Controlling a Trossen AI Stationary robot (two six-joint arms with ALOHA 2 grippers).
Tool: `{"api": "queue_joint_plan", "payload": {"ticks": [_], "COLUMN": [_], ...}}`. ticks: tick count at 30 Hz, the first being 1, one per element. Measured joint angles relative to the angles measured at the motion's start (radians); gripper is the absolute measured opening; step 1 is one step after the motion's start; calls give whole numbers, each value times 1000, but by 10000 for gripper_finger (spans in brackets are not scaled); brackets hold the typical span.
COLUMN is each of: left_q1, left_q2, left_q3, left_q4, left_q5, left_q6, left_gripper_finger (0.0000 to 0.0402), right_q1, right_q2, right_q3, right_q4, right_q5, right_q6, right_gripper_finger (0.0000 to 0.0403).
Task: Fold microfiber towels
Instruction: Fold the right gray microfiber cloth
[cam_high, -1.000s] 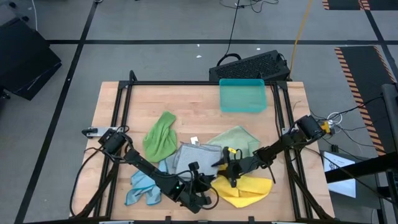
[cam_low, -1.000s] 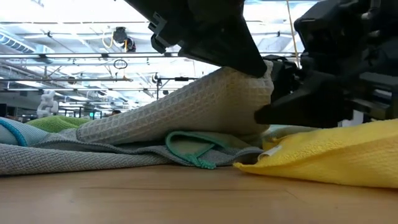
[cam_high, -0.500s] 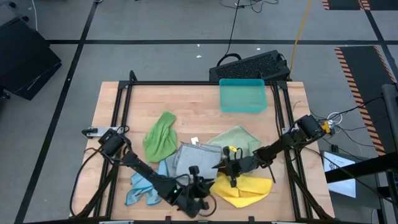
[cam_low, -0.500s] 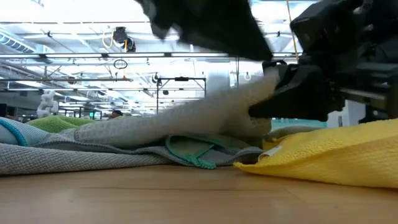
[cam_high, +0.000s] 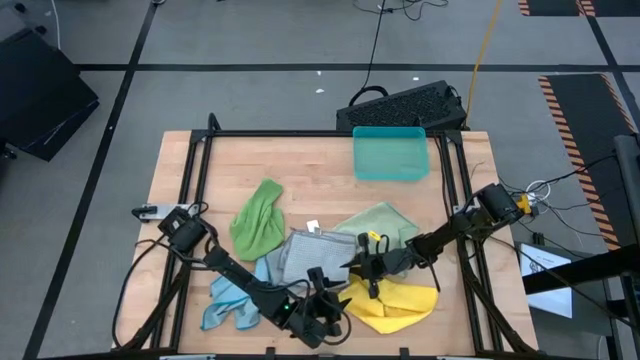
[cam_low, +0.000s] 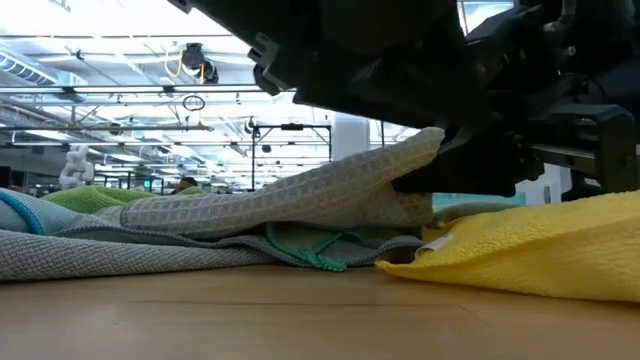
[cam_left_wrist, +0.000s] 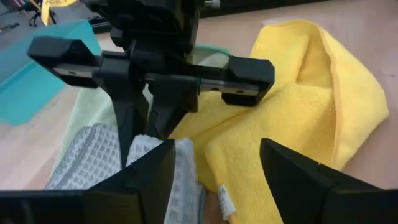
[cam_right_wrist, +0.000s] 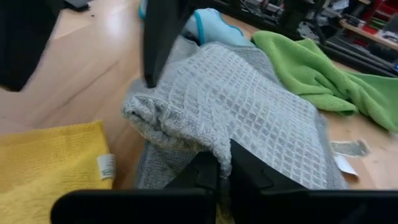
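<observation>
Evidently a handover was under way: the grey waffle-weave microfiber towel (cam_right_wrist: 249, 118), beside the yellow terry towel (cam_left_wrist: 298, 118), was pinched at one corner by the right gripper (cam_high: 368, 268), while the left gripper (cam_high: 322, 303), fingers spread, stood just beside it. Next, a second corner wanted gripping.

I see the towels (cam_high: 300, 262) heaped at the table's (cam_high: 310, 170) near half, between my two arms. The tray (cam_high: 389, 153) sits at the far right, well apart, with a black case just behind it.
</observation>
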Motion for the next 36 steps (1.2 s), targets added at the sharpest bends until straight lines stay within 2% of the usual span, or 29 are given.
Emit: {"api": "queue_joint_plan", "payload": {"ticks": [25, 32, 36], "left_q1": [8, 1, 14], "left_q2": [3, 3, 3], "left_q3": [0, 0, 0], "left_q4": [-88, -93, -90], "left_q5": [35, -35, -41], "left_q6": [-44, -23, -11], "left_gripper_finger": [240, 240, 248], "right_q1": [-14, -14, -14], "right_q2": [0, 0, 0], "right_q3": [0, 0, 0], "right_q4": [-12, -12, -12], "right_q5": [-55, -55, -56], "right_q6": [101, 100, 100], "right_gripper_finger": [13, 13, 13]}}
